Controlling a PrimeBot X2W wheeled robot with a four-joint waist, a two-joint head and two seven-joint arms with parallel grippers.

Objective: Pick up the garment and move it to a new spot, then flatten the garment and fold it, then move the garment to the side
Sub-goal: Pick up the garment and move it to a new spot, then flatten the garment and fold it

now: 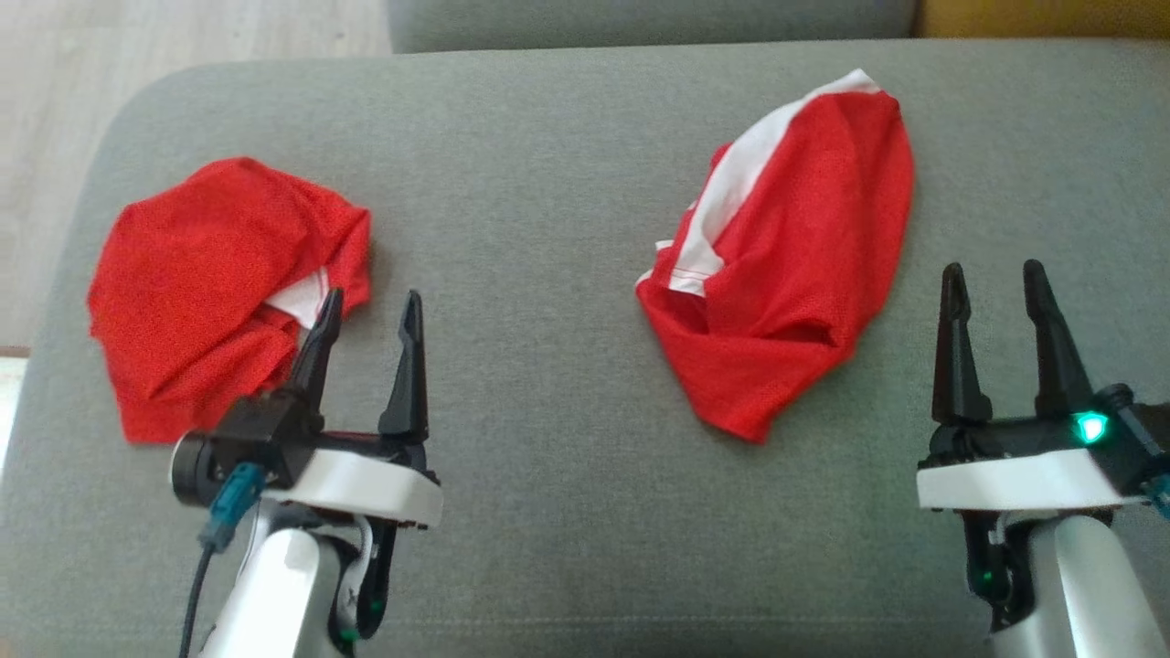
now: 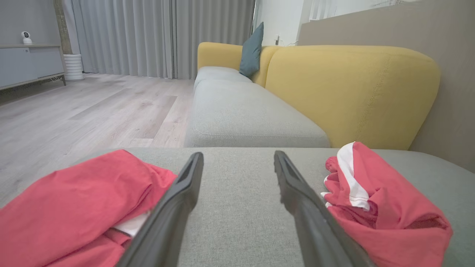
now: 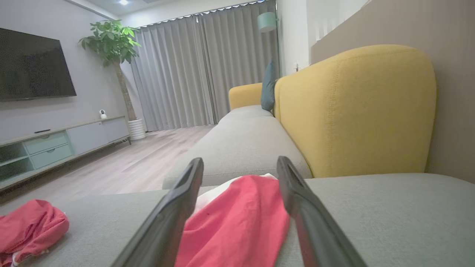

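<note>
Pale wood floor (image 2: 92, 107) and long grey curtains (image 3: 200, 70) make up the room behind a sofa with a yellow backrest (image 2: 352, 92). Its wide grey seat cushion (image 1: 548, 228) is the work surface. Two crumpled garments lie on it, well apart. The right red garment (image 1: 795, 256), with a white stripe along its upper edge, lies toward the far right of the cushion. The left red garment (image 1: 201, 283), bunched with a bit of white showing, lies at the left end near the cushion's edge. The left gripper (image 1: 373, 297) stands spread wide with nothing in it, only bare cushion between its fingers. Its outer finger lies along the edge of the left red garment, and whether it touches is unclear. The right gripper (image 1: 993, 270) is likewise spread and empty, just to the right of the right red garment.
</note>
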